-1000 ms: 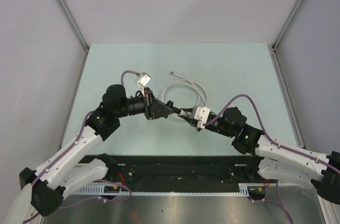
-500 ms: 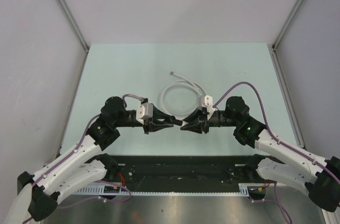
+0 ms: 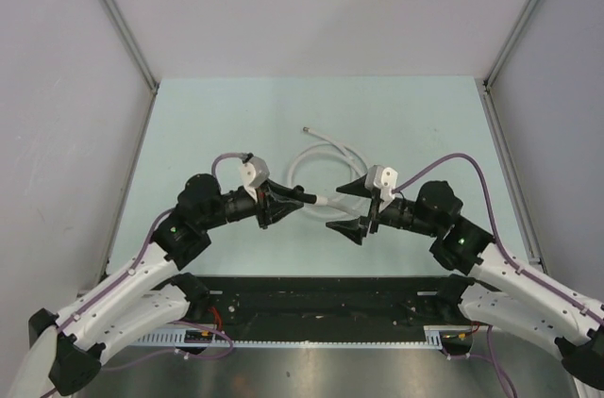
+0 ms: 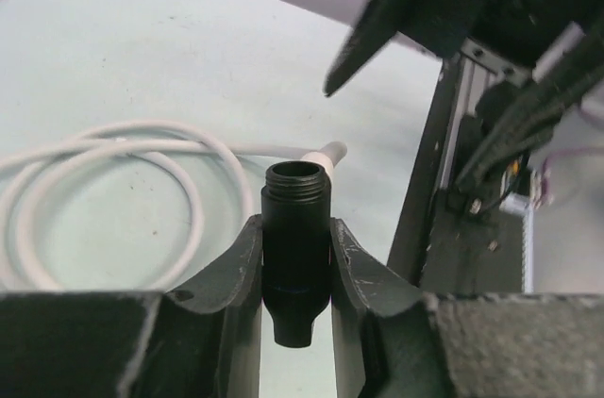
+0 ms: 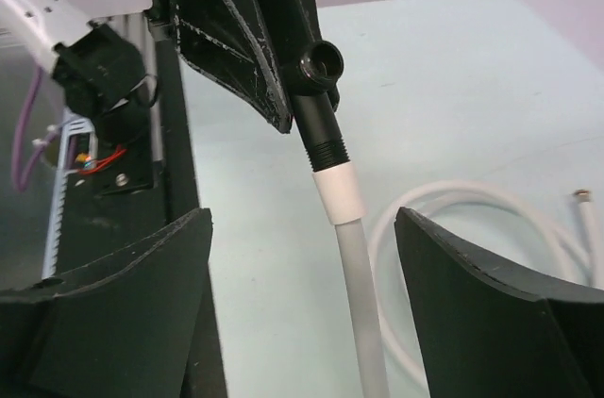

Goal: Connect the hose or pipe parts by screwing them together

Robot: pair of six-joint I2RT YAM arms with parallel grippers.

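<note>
Top external view showed the left claw (image 3: 288, 198) closed on a short black threaded fitting (image 4: 295, 266), over the middle of the table (image 3: 208, 124). The white hose (image 5: 360, 323) ran from that fitting between the fingers of the right claw (image 3: 340, 207), which stood wide open and held nothing. We judged the hose light, soft and springy (it would twist under a grip), so the stiff white collar (image 5: 335, 192) beside the threads seemed the better hold.

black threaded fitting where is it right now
The black threaded fitting sits clamped in the left hand near the middle of the table in the top view, with the open right hand just to its right.
</note>
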